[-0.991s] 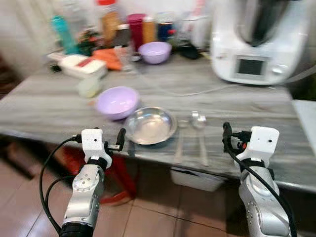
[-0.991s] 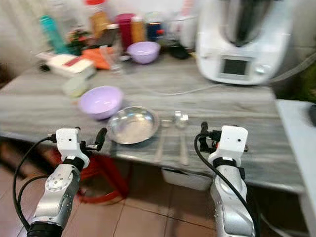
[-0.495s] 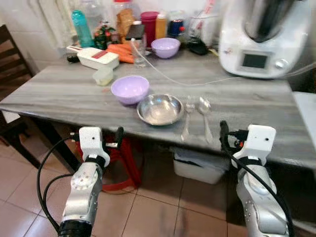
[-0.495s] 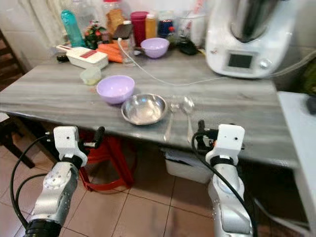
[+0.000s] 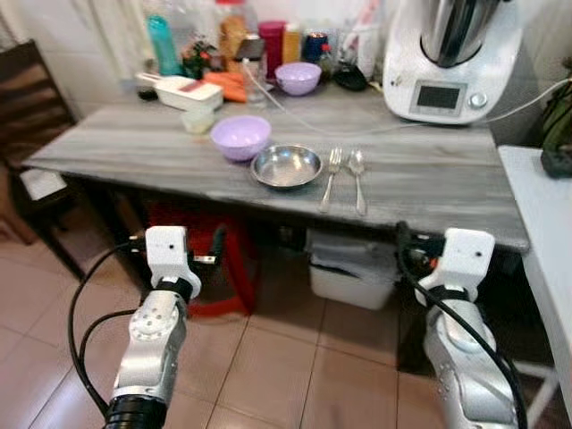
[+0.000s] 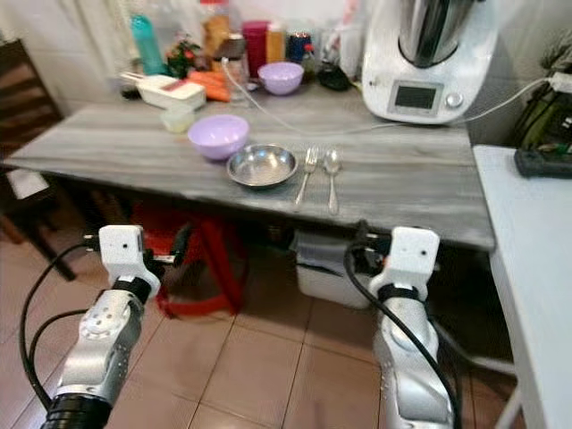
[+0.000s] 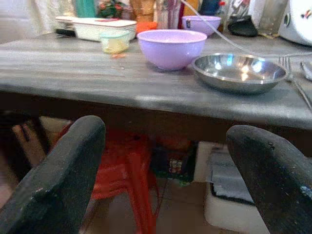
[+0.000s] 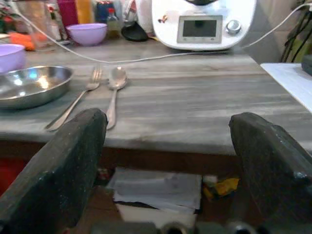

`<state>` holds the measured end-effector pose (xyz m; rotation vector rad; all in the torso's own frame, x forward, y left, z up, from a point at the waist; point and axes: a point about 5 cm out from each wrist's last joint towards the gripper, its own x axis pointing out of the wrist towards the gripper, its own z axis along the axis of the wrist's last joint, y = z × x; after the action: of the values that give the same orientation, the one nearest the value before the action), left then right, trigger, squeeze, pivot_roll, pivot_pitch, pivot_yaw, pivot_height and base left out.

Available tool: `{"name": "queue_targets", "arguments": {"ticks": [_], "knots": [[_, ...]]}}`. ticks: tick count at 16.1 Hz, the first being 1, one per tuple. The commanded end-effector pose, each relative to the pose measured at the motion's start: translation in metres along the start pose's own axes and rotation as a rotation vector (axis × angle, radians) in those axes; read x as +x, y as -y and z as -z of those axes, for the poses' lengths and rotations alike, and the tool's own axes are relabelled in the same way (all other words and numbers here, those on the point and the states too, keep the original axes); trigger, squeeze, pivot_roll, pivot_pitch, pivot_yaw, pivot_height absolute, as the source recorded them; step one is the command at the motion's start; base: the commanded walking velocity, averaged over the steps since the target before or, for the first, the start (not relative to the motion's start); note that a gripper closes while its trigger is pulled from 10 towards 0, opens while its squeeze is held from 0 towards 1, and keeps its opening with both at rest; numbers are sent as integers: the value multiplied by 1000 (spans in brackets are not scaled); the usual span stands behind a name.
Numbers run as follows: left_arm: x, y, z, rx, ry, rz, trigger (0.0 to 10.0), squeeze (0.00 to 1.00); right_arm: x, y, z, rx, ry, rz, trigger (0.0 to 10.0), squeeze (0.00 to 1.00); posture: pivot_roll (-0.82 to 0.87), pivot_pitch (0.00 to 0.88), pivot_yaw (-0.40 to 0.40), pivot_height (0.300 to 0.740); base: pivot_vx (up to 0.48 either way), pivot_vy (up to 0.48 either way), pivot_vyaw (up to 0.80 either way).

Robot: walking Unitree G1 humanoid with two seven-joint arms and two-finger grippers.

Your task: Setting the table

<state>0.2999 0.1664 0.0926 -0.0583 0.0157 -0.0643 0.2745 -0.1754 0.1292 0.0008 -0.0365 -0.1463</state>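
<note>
A steel bowl (image 5: 286,166) sits near the front edge of the grey table (image 5: 134,152), with a purple bowl (image 5: 240,137) just behind it to the left. A fork (image 5: 329,174) and a spoon (image 5: 357,174) lie side by side to the right of the steel bowl. Both arms are held low in front of the table, grippers a little above its top. My left gripper (image 7: 165,146) is open and empty, facing the two bowls. My right gripper (image 8: 168,129) is open and empty, facing the fork and spoon.
A white kitchen machine (image 5: 450,58) stands at the back right, its cable trailing over the tabletop. Bottles, a second purple bowl (image 5: 298,78) and containers line the back. Under the table are a red stool (image 5: 214,268) and a white bin (image 5: 353,273). Dark chair (image 5: 36,98) left, white counter (image 5: 541,206) right.
The whole view has pulled back: the table now lies farther off and more floor shows. Both grippers stay open and empty, and the things on the table have not shifted.
</note>
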Motion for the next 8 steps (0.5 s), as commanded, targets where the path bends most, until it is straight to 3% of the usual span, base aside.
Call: {"name": "queue_targets", "arguments": {"ticks": [1,8], "knots": [[0,1,0,6,-4,5,10000,0,1,1,-2,1,7,-1,10000,0,-126,0,91,740,-319,0,0],[0,5,0,15,-5,30,10000,0,3,-2,-2,2,10,-6,10000,0,-127,0,96,740,-319,0,-356]]}}
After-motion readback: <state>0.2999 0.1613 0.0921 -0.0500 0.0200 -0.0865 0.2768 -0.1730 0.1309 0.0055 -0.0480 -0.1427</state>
